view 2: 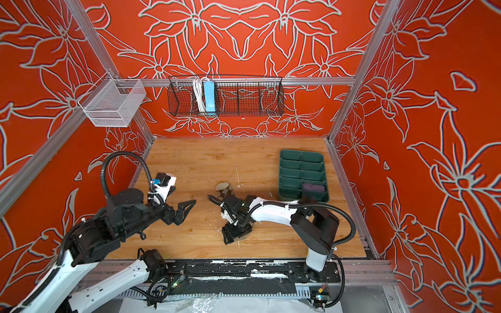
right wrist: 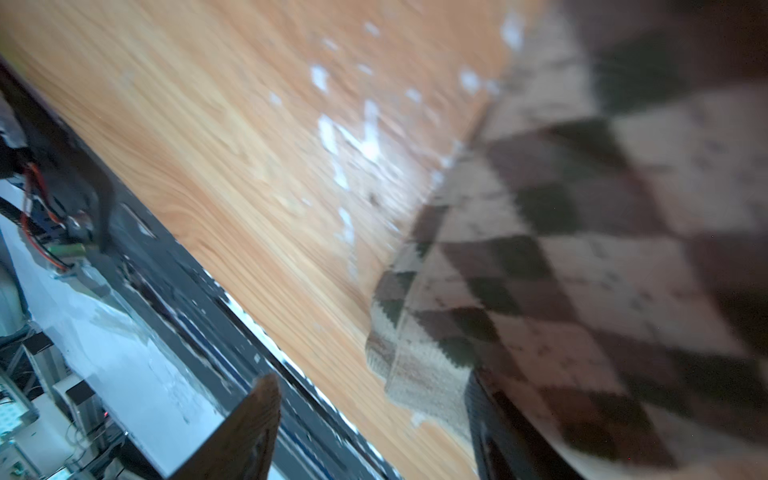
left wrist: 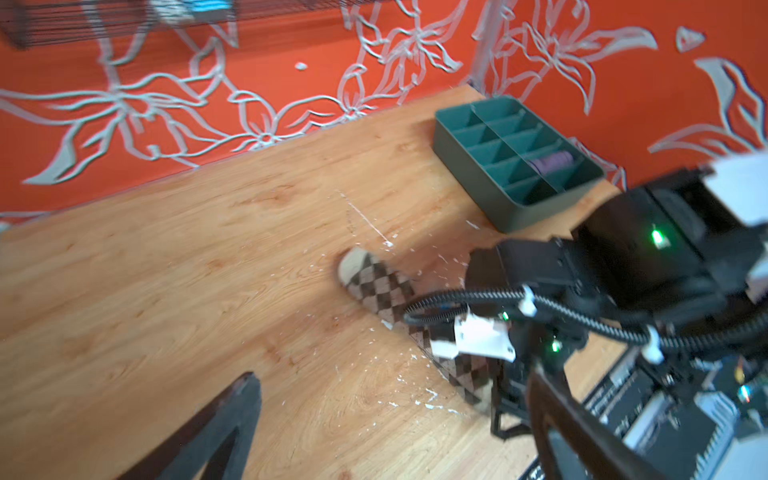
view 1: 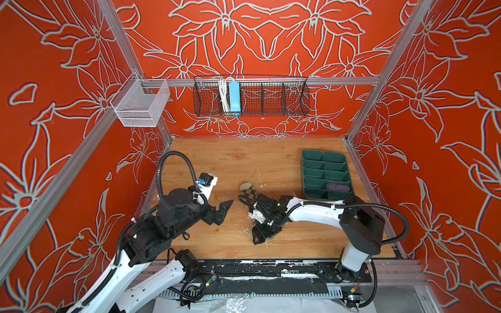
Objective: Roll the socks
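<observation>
Socks lie apart: the beige diamond-patterned sock (view 1: pixel 247 189) is mid-way across the table (view 1: pixel 211 162), its near end flat on the table under one finger of the right gripper (view 1: pixel 262 238), whose jaws stand apart, clamping nothing. The purple sock (view 1: pixel 339 187) sits in the green tray (view 1: pixel 307 173), far right. The left gripper (view 1: pixel 226 211) hangs released, left of the beige sock.

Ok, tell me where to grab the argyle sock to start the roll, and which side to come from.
I'd take the argyle sock by its cuff, the end nearest the front edge of the table, beside the right hand. It lies flat and stretched, toe towards the back wall, so come down from the front and pinch the cuff edge.
</observation>
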